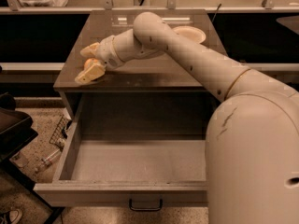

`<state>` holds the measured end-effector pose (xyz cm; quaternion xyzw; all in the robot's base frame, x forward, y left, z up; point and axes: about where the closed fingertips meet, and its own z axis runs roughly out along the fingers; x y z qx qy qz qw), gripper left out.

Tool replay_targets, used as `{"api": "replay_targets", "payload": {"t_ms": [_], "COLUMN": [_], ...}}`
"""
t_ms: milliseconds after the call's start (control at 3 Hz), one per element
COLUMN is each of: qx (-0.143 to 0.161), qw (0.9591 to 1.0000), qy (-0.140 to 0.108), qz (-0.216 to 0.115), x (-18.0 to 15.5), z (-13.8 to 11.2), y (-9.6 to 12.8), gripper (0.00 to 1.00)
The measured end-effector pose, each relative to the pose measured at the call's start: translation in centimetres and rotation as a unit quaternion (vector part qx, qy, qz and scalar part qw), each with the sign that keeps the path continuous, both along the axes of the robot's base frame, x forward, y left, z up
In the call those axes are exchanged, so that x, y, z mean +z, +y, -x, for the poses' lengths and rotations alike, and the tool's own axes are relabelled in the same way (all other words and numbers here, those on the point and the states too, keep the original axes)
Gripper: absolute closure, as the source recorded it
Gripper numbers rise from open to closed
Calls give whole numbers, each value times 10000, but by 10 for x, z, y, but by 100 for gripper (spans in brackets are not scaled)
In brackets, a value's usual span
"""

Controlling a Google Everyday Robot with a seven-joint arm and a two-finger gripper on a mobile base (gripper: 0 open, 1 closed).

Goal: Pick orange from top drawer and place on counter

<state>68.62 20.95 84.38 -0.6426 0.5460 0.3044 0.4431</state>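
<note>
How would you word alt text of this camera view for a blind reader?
A robot arm's gripper is open around an orange on the left front corner of a counter. Below, the top drawer stands pulled out; a white bowl sits at the counter's back.

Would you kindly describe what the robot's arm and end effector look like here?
The arm is a smooth cream-white tube with rounded joints, swelling into a bulky shoulder that bears a few dark scuffs. Small dark dots run along it, and a thin tan ring circles it near the shoulder. No loose cables show. The end effector, at the counter's front left corner, is pale yellow.
</note>
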Motion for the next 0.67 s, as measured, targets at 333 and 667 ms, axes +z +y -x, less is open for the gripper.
{"api": "replay_targets", "payload": {"t_ms": [333, 667], "qx": [14, 14], "qw": [10000, 10000], "qy": [6, 6], "qz": [0, 0], "x": [-1, -1], "z": [1, 1], "y": [2, 2], "gripper": [0, 0]}}
